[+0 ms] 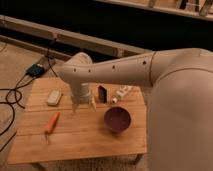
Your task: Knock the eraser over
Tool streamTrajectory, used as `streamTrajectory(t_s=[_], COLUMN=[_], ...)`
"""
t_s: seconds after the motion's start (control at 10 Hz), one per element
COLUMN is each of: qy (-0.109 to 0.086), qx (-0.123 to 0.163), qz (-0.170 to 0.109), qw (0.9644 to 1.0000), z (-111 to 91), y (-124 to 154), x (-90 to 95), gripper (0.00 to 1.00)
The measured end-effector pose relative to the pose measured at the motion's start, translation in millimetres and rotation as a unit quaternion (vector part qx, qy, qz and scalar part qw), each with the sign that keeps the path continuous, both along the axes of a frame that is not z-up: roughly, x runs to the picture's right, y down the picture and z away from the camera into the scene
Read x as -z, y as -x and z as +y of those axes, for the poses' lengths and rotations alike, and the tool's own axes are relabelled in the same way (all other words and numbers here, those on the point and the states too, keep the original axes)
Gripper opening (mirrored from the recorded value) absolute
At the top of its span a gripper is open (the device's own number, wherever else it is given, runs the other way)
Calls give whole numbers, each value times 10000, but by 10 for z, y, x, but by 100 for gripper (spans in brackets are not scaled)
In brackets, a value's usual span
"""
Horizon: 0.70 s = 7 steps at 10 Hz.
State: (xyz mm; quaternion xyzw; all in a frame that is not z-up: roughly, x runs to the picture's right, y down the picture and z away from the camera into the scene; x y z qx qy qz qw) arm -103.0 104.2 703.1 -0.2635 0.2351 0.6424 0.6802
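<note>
The eraser [102, 93] is a small dark block standing upright on the wooden table [75, 135], near its back middle. My gripper [83, 105] hangs from the white arm just left of the eraser, its fingertips pointing down well above the table top. There is a wide gap between the gripper and the eraser.
A white flat bar [54, 97] lies at the back left. An orange carrot-like item [51, 122] lies at the left front. A dark purple bowl [117, 119] sits right of centre. A white tube with a red tip [121, 93] lies right of the eraser. Cables run over the floor at left.
</note>
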Motion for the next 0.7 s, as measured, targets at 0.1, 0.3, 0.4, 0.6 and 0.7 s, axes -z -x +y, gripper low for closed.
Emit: streamTrajectory(t_s=[0.1,0.3,0.4,0.6,0.7], qy=[0,0,6,49,66], qx=[0,0,3,102,144], qz=[0,0,0,-2,9], qw=[10000,10000,10000,9999,9999], z=[0,0,3,-20,-48], y=[0,0,1,-97,-178], x=[0,0,-2,-79,-135], gripper=[65,65,65,65,65])
